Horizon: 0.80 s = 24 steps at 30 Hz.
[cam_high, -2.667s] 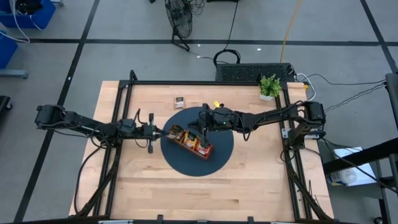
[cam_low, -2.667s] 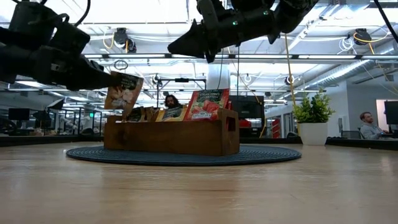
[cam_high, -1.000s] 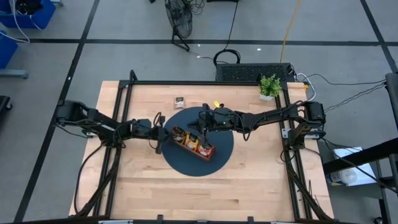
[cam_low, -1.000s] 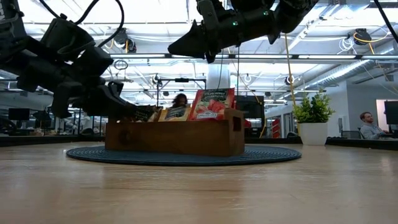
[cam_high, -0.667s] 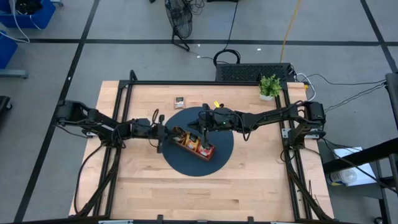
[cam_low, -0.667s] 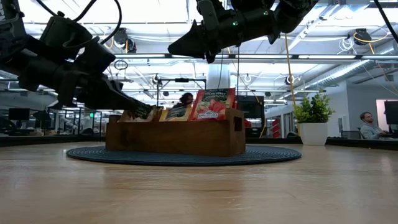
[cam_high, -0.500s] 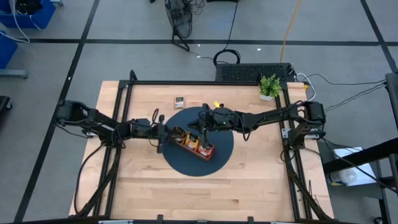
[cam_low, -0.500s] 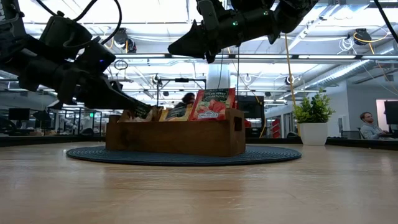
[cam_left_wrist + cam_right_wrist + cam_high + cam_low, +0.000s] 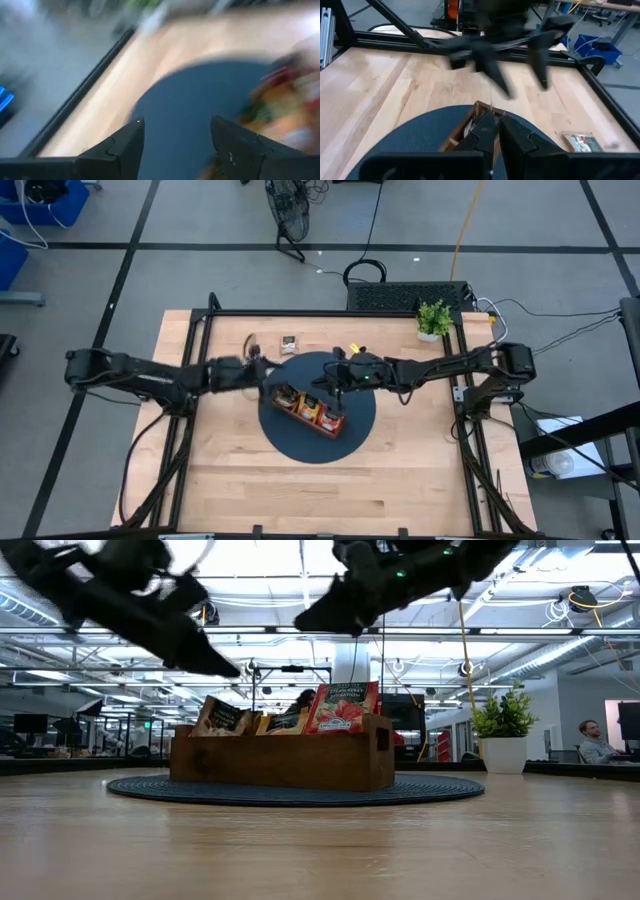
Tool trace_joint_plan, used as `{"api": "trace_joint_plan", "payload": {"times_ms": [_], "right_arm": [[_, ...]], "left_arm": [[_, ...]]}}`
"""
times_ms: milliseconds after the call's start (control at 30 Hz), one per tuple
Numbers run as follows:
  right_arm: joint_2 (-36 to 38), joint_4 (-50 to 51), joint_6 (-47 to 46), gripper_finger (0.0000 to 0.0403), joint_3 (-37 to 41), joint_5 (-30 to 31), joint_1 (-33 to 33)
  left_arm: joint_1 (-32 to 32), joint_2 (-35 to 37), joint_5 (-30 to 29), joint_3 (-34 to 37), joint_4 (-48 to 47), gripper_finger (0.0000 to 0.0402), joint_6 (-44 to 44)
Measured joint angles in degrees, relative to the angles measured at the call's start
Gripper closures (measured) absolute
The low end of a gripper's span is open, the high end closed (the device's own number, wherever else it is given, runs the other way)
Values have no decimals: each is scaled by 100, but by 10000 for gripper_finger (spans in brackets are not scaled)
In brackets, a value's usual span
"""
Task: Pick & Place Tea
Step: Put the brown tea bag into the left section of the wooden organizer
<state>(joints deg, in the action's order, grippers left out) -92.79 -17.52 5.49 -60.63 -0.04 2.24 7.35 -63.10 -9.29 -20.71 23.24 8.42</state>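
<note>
High view, wood table (image 9: 300,480) (dark round mat (image 9: 355,435)), grey floor (image 9: 200,280)

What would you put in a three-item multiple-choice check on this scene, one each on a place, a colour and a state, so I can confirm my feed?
1. Where does the wooden tray stand?
A. On the dark round mat
B. On the floor
C. On a shelf

2. In the low view, what colour is the tallest sachet in the tray?
A. Blue
B. Red
C. White

3. How do the jaws of the left gripper stand?
A. Shut on a sachet
B. Open, with nothing between them
C. Shut and empty

Answers:
1. A: the high view shows the tray lying inside the mat's outline.
2. B: its face is red and it stands above the tray's wall.
3. B: the left wrist view shows the two jaws apart, with only the mat beyond them.
</note>
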Motion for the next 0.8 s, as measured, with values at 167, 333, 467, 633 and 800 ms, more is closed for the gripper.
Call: {"api": "trace_joint_plan", "payload": {"times_ms": [167,333,467,633,800], "right_arm": [[515,-384,171,385,705,10,126],[808,-1369,185,385,1603,11,313],[799,-2256,129,385,2156,5,432],[799,-2502,155,385,2305,10,530],[799,-2470,195,385,2305,13,566]], "left_arm": [[1050,-388,-545,-1720,-3326,172,-357],[2195,-1267,607,-2575,-4025,172,628],[2997,-2198,2160,-3220,-4240,172,-144],[3120,-3312,1743,-4227,-5205,172,-808],[2881,-4308,1378,-5274,-6230,172,-483]]}}
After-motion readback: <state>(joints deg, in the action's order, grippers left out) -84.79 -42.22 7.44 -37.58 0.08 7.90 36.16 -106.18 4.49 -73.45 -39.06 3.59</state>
